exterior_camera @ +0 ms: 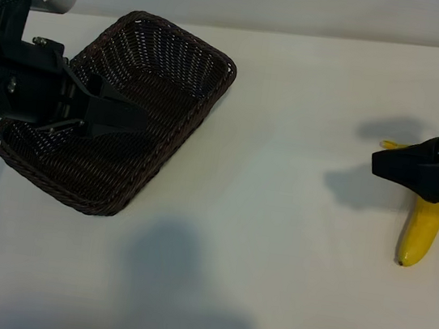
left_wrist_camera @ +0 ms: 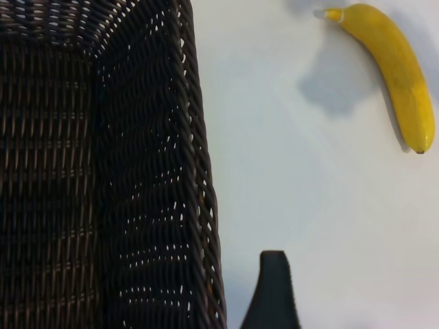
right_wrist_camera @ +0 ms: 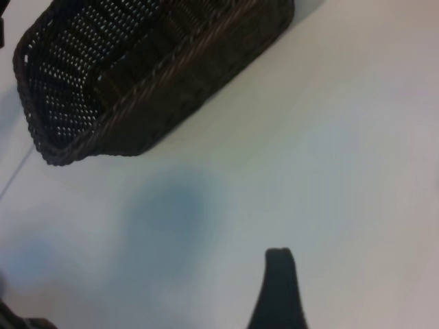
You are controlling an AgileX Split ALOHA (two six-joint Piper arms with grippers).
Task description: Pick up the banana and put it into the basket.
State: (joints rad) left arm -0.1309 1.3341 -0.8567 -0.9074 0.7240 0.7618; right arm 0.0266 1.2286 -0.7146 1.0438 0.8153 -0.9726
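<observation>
A broad, pale, smooth counter (exterior_camera: 268,286) is seen carrying everything, and soft shadows of the arms are cast across it. At the exterior view's left, a large rectangular dark brown woven wicker basket (exterior_camera: 176,68) with sloped sides and rounded corners is set at a slant; nothing is seen inside it. The black left gripper (exterior_camera: 132,118) is held over the basket's interior, pointed down and inward, with its jaws spread and nothing between them. At the far right of that view, the black right gripper (exterior_camera: 383,165) is held above the counter, pointed toward the middle, its jaws likewise parted and empty. The single curved, smooth bright yellow banana (exterior_camera: 421,234) is found lying flat on the counter at the right edge, partly covered from above by the right gripper, well apart from the basket; its thin stem end is pointed away from the camera. The pick-up is judged not yet begun. Several risks are suggested from here. Because the banana is smooth and curved, it could be squeezed sideways out of the jaws if they are closed off its middle or across its tapered end. If the descent is made too far, the fingertips could be driven against the counter. Since the left gripper is parked over the basket, a carried banana could be knocked against it unless room is made.
</observation>
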